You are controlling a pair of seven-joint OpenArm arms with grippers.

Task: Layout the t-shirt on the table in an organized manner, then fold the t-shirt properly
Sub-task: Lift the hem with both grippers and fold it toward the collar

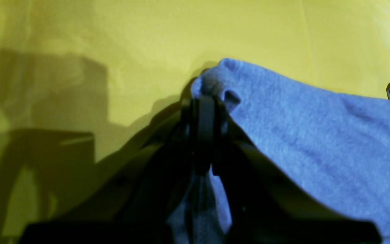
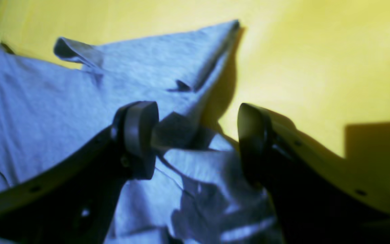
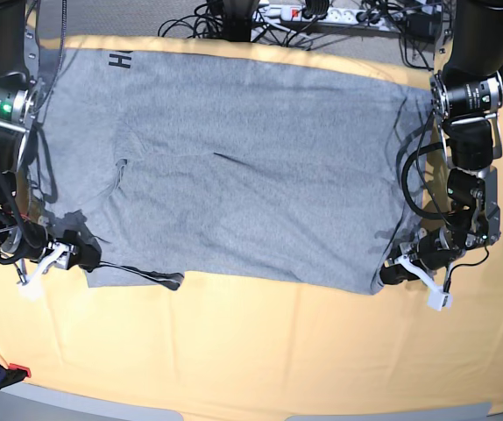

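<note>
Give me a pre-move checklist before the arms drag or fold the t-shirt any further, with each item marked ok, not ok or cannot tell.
1. Left gripper shut on a corner of the t-shirt: ok.
2. Right gripper gripping cloth: not ok; its jaws stand open with a rumpled fold between them.
3. Shirt spread flat on the table: mostly ok; the body lies wide, but the near edge by the right gripper is curled and bunched.
4. Lettered side down: cannot tell; black letters show only at the far corner in the base view.
5. Bare table in front of the shirt for folding: ok.
</note>
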